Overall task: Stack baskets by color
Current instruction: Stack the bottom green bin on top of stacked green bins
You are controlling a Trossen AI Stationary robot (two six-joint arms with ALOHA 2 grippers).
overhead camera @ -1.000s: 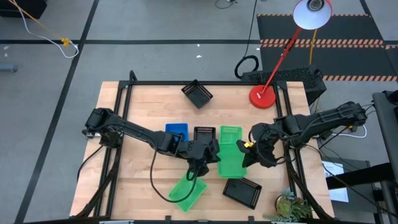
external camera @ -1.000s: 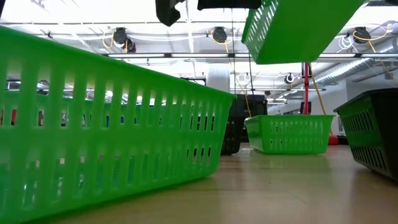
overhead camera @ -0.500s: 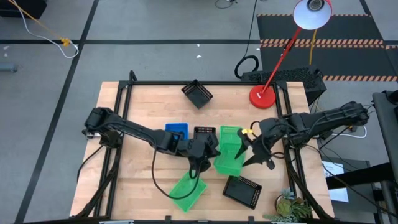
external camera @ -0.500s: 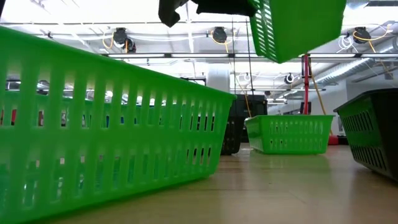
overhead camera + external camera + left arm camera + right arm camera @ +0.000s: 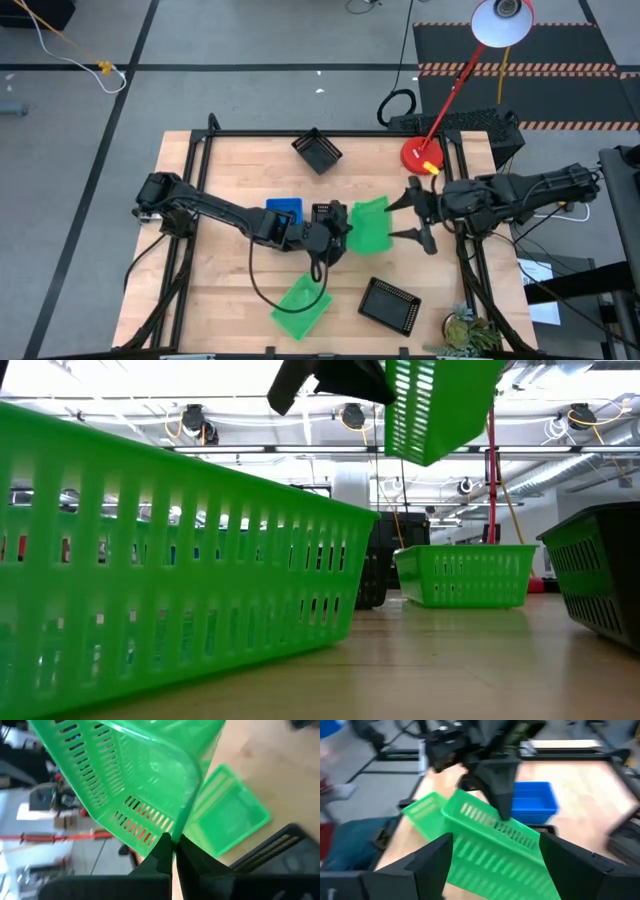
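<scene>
My left gripper (image 5: pixel 337 238) is shut on a green basket (image 5: pixel 370 225), held tilted in the air at mid-table and also seen high up in the low view (image 5: pixel 440 400). A second green basket (image 5: pixel 230 820) rests flat on the table below it. A third green basket (image 5: pixel 303 306) lies near the front edge. My right gripper (image 5: pixel 413 218) stands open just right of the held basket, clear of it. A blue basket (image 5: pixel 284 212) and a black basket (image 5: pixel 327 212) sit beside my left gripper. My left gripper pinches the held green basket's rim (image 5: pixel 183 826) between its two fingers (image 5: pixel 161 851), near a corner. The fingers come from the table's left side, slanting down. The basket is lifted clear and tilted, its open side turned partly toward the gripper.
A black basket (image 5: pixel 390 304) lies at the front right and another black basket (image 5: pixel 318 151) stands at the far edge. A red lamp base (image 5: pixel 421 154) sits at the far right corner, its arm rising over the table. Bare wood shows at the left.
My right gripper has opened and let go of the green basket, rolled, and drawn back up and toward the table's far edge. The basket, still in my left gripper, has swung toward the far edge and now hangs over the second green basket.
</scene>
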